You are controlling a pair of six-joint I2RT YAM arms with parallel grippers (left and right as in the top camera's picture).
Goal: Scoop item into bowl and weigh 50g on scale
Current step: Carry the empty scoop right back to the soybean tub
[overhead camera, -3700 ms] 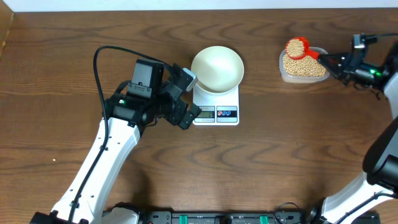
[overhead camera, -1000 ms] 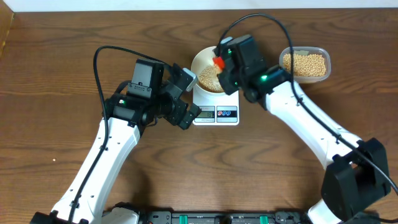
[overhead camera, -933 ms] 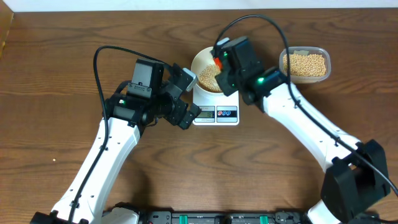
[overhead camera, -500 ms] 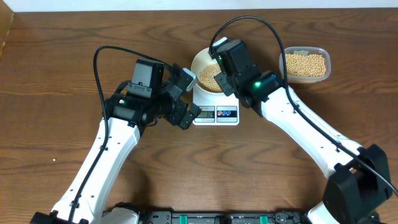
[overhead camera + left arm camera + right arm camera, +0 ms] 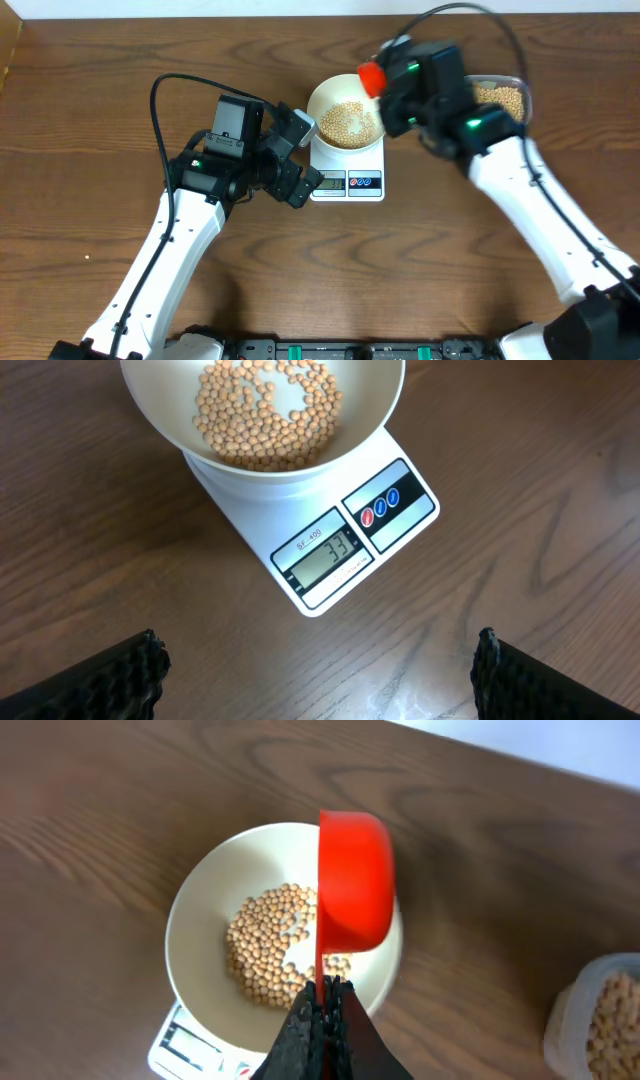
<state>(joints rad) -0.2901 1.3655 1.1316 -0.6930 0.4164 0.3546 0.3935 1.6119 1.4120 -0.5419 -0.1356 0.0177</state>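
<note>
Left gripper [image 5: 303, 155]: jaws spread wide, holding nothing, poised just left of the scale [image 5: 340, 550] above the wooden table [image 5: 100, 100]; scale white and rectangular, label reading "SF-400", display showing "33", one red and two blue round buttons beside the display; bowl [image 5: 290, 465] seated on the scale's platform; beans [image 5: 265, 410] lying in a loose layer across the bowl's bottom; red scoop [image 5: 355, 885] tipped on its side over the bowl's right rim, contents not discernible; right gripper [image 5: 322, 1020] pressed tight on the scoop's thin handle; clear tub [image 5: 562, 1032] at far right, partly hidden behind the right arm, holding more beans.
</note>
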